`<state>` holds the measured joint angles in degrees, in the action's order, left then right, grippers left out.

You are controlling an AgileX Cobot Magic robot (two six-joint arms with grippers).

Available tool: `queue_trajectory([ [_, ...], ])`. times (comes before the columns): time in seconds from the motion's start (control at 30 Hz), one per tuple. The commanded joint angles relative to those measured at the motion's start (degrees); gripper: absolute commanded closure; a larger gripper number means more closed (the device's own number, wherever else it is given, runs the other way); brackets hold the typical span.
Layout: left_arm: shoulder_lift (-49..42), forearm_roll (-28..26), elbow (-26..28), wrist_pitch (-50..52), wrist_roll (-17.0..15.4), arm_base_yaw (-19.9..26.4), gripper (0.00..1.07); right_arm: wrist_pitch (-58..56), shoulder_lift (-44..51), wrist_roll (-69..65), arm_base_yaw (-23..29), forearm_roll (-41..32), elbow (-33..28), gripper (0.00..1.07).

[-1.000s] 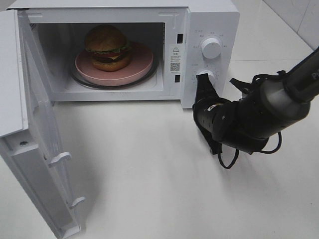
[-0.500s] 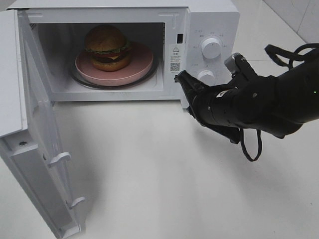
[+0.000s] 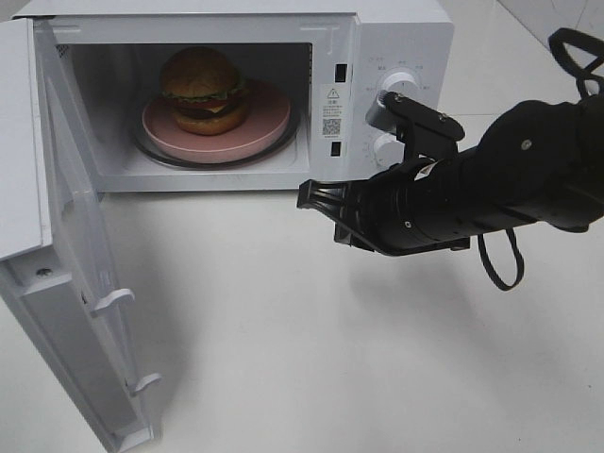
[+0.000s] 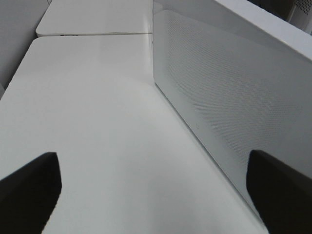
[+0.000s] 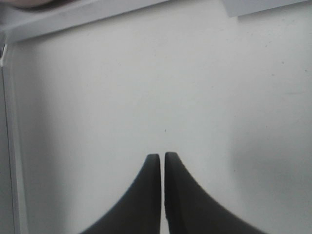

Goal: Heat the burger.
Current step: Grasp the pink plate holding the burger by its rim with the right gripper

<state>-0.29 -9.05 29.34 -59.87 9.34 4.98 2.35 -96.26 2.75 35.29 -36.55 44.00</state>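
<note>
Item: burger (image 3: 203, 90), upright on pink plate (image 3: 274, 118), inside the microwave (image 3: 406, 28) cavity; door (image 3: 71, 283) swung fully out at the cavity's left side, free edge towards the camera. Right gripper (image 3: 307, 195), jaws pressed together and holding nothing, hangs before the cavity's lower right corner, tips pointing left; burger up and left of it, door well apart. Left gripper (image 4: 151, 155), jaws spread wide and empty, lies beside a perforated white panel, seemingly the door's outer face; judged the nearer arm for closing.
</note>
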Motion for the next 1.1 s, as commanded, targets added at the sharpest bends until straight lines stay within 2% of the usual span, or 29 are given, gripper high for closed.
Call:
queue_trajectory([
  [0.03,-0.86,-0.06,-0.23,0.06,-0.23,0.11,0.09,-8.54,2.46,8.48,0.11,2.35,0.97,1.05],
  [0.17,-0.86,-0.06,-0.23,0.06,-0.23,0.11,0.09,-15.07,3.38,9.05,-0.06,6.3,3.38,1.05],
  [0.23,-0.86,-0.06,-0.23,0.06,-0.23,0.11,0.09,-21.49,3.5,9.05,-0.06,12.03,6.65,1.05],
  [0.27,-0.86,-0.06,-0.23,0.06,-0.23,0.11,0.09,-21.49,3.5,9.05,-0.06,12.03,6.65,1.05],
  [0.4,-0.86,-0.06,-0.23,0.06,-0.23,0.11,0.09,-31.8,3.5,11.52,-0.06,20.8,12.26,1.04],
  [0.53,-0.86,-0.06,-0.23,0.06,-0.23,0.11,0.09,-37.47,3.5,16.44,-0.06,25.73,15.07,1.03],
  [0.67,-0.86,-0.06,-0.23,0.06,-0.23,0.11,0.09,-43.95,3.5,29.91,-0.06,30.37,18.39,1.01],
  [0.7,-0.86,-0.06,-0.23,0.06,-0.23,0.11,0.09,-43.95,3.5,29.91,-0.06,30.37,18.39,1.01],
  [0.73,-0.86,-0.06,-0.23,0.06,-0.23,0.11,0.09,-44.4,3.5,37.59,-0.06,30.48,19.19,1.01],
  [0.8,-0.86,-0.06,-0.23,0.06,-0.23,0.11,0.09,-44.4,3.5,40.62,-0.06,30.48,19.42,1.0],
  [0.93,-0.86,-0.06,-0.23,0.06,-0.23,0.11,0.09,-44.4,3.5,58.73,0.0,30.6,19.71,0.97],
  [1.1,-0.86,-0.06,-0.23,0.06,-0.23,0.11,0.09,-43.37,3.5,69.56,0.11,34.09,19.71,0.91],
])
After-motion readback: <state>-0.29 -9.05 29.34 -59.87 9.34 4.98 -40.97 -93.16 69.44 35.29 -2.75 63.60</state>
